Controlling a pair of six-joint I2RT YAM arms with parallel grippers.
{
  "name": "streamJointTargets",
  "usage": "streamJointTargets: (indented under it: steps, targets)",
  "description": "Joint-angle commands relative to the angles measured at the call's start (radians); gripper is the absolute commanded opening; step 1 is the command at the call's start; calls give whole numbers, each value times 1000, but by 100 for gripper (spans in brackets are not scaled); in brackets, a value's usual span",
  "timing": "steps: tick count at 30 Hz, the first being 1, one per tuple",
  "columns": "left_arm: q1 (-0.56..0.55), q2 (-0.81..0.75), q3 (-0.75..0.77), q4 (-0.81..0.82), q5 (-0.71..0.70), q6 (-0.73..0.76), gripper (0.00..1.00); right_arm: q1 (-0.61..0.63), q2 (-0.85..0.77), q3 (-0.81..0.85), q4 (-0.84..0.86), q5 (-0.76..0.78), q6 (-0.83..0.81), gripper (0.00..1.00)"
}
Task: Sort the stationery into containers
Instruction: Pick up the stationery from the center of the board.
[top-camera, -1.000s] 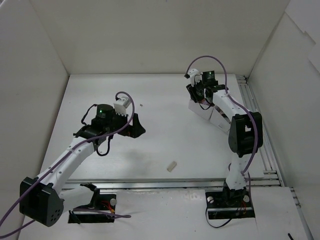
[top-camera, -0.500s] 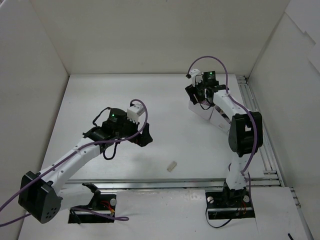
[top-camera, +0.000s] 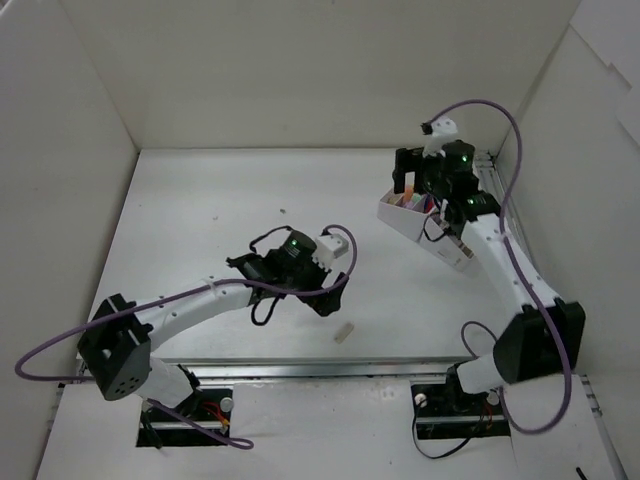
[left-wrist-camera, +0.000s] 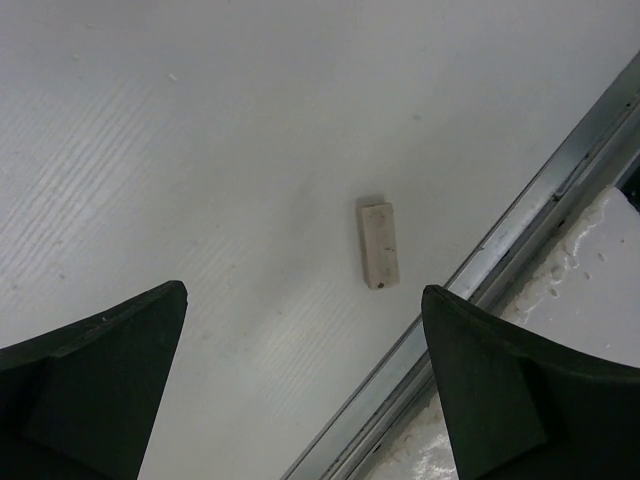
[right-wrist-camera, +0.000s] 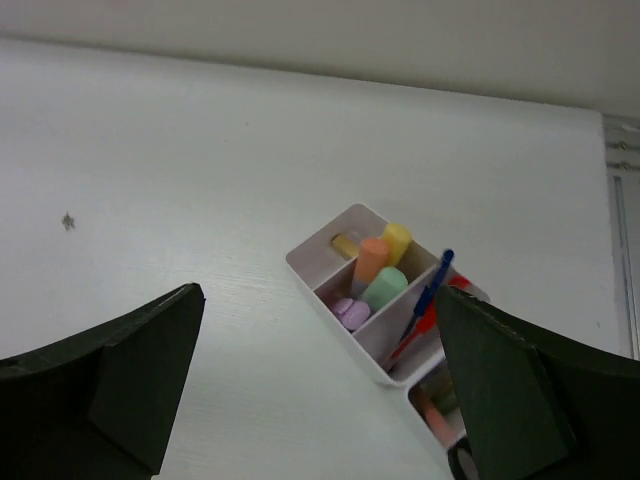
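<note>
My left gripper (left-wrist-camera: 300, 300) is spread wide and empty, hovering over the beige eraser (left-wrist-camera: 378, 245). It lies flat on the table (left-wrist-camera: 200, 120), just beside the metal rail (left-wrist-camera: 520, 235) at the near edge. The risk here: the eraser is a low matte block, slightly pitted, with square corners. My black wedge-shaped fingers (left-wrist-camera: 110, 360) could close above it or scrape the finely ribbed white surface. Come down off-centre and one finger likely shoves it into the rail groove, hard to pick out. It looks rubbery, so it should grip fine once pinched across its short side. Farther off, my right gripper (right-wrist-camera: 320, 300) is also wide open, holding nothing, above the white tray (right-wrist-camera: 300, 258) at the far right. Its walls are thin, glossy plastic, probably light. Its compartments hold stubby round-ended markers: orange (right-wrist-camera: 372, 258), yellow (right-wrist-camera: 397, 238), pale green (right-wrist-camera: 385, 288). A thin blue pen (right-wrist-camera: 432, 285) leans slanted. Dropping carelessly there, I could snag that pen or a wall and tip the tray.
</note>
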Motion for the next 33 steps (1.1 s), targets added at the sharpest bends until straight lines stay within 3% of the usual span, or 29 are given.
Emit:
streamJointTargets:
  steps: [1, 6, 11, 16, 20, 26, 30, 31, 33]
  targets:
    - [-109, 71, 77, -41, -185, -63, 99, -32, -176, -138, 122, 248, 332, 98]
    - [-212, 183, 91, -40, -277, -126, 99, -34, -408, -319, 107, 267, 416, 98]
    - [-269, 247, 83, -9, -302, -183, 91, -32, -605, -454, 47, 353, 426, 98]
    - [-311, 336, 126, -47, -392, -217, 66, -35, -716, -514, 28, 367, 423, 98]
    - [-311, 366, 155, -63, -430, -225, 40, -35, -733, -518, 16, 374, 420, 98]
    - [-311, 375, 159, -64, -443, -208, 14, -38, -730, -519, 7, 393, 420, 98]
    - [-311, 378, 160, -52, -415, -183, 7, -38, -732, -519, 1, 379, 406, 98]
    - [-311, 372, 155, -41, -415, -177, 0, -38, -735, -522, 1, 375, 408, 98]
    - [-299, 340, 132, -26, -420, -172, 0, -37, -735, -534, 1, 333, 399, 98]
